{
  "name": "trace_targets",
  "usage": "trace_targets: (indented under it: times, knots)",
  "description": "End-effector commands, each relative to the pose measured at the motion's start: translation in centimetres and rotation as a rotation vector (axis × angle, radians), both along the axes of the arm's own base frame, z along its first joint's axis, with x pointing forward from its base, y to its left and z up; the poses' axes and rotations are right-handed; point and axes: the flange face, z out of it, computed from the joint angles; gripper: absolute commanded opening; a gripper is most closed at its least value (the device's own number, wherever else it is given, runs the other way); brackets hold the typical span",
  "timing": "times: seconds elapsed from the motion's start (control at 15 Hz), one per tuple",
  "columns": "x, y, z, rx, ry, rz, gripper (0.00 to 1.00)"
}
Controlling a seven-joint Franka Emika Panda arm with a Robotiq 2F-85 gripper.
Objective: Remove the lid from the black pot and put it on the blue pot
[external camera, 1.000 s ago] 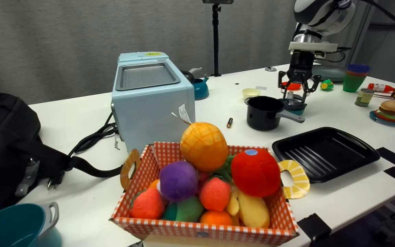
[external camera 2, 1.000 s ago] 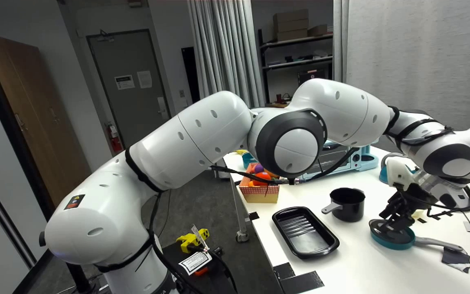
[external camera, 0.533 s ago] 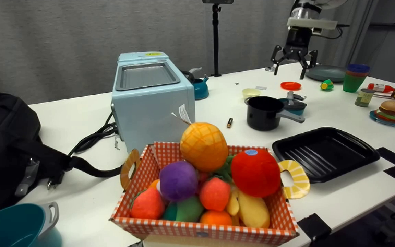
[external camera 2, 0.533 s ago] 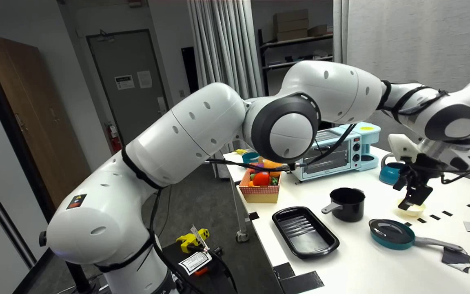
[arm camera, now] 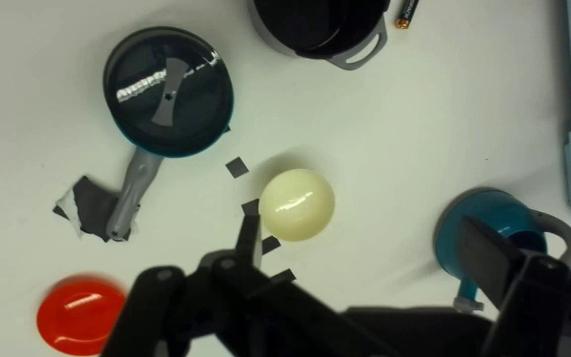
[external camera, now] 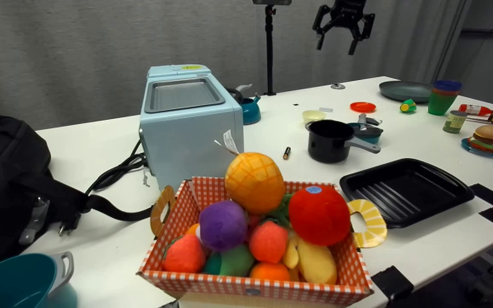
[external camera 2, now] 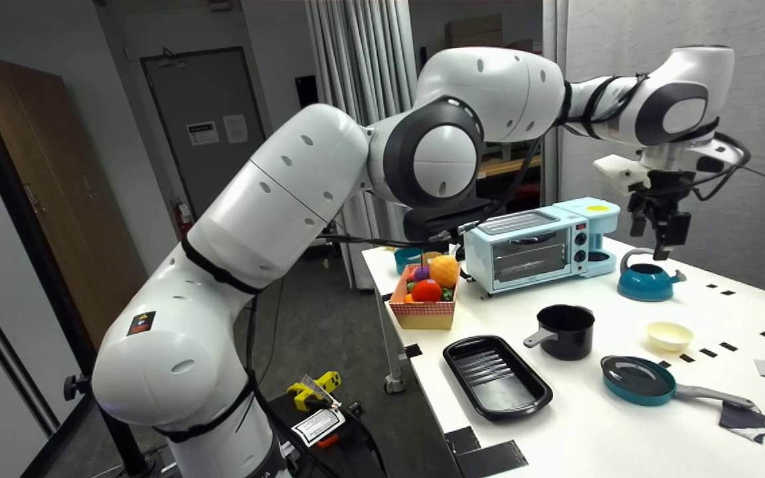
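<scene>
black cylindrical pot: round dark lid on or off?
Off. The wrist view looks into the open black cylindrical pot; the round dark lid rests on the shallow teal pan instead.

Wrist view: black pot [arm camera: 315, 25] cut by top edge | kettle [arm camera: 498, 208] partly behind gripper [arm camera: 367, 248]

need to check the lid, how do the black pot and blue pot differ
The black pot is open; the blue pot has the lid on. The black pot is taller, the blue pot shallower. Both have gray handles and stand on the table.
</scene>
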Motion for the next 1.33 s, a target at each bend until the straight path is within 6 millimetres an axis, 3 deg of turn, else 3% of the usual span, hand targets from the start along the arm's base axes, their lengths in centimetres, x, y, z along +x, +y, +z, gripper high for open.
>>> trace_targets:
  times: [0.0,0.27,0.53,0.73,1.27]
  knots:
    - [-0.7,4.8,2.6,-0.05,-0.102,0.128,1.0]
    - [-2.1,9.2,3.8,-0.072,-0.176,0.238,1.0]
    - [-4.6,10.5,5.0,-0.094,-0.206,0.281,1.0]
    - [-7.2,9.9,5.7,-0.117,-0.203,0.277,1.0]
    - [-17.2,4.2,8.7,-0.188,-0.155,0.243,1.0]
